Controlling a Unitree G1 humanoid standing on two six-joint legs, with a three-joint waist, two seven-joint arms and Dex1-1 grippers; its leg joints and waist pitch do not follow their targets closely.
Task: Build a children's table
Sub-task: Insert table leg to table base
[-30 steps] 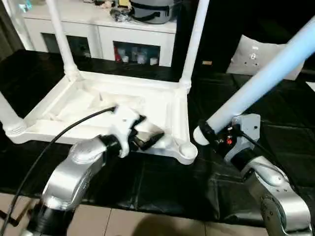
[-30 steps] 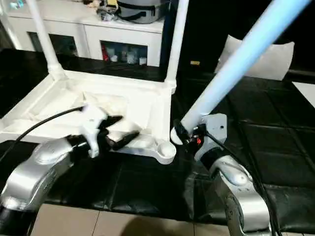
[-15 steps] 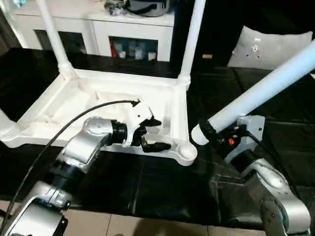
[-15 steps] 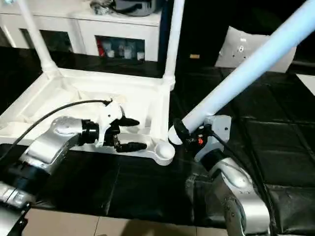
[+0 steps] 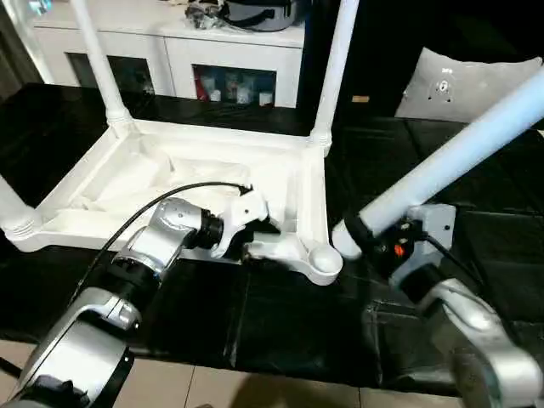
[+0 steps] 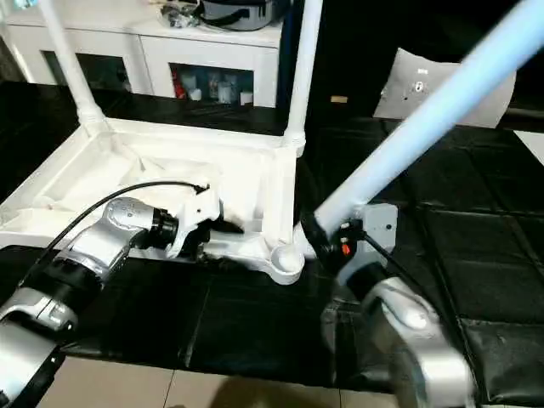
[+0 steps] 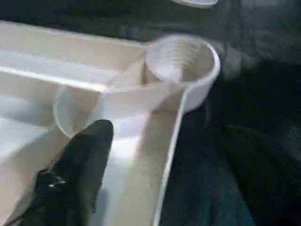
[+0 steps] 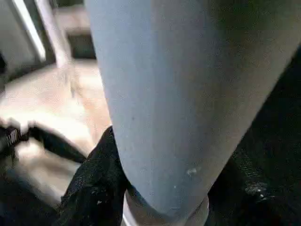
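I am holding the last leg (image 5: 459, 153) clamped in the right gripper (image 5: 361, 231), tilted just beside the empty corner socket (image 5: 323, 257) of the upturned tabletop (image 5: 170, 183) — and I am worrying that the left gripper (image 5: 255, 242), fingers spread at the near rim, is steadying it too loosely, so a skewed push could shove the top aside.

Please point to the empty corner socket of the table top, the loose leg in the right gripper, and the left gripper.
empty corner socket (image 7: 181, 59): left wrist view, inside of the round opening.
loose leg (image 5: 450, 161): left eye view, middle of the tube.
left gripper (image 5: 255, 240): left eye view, between the fingertips.
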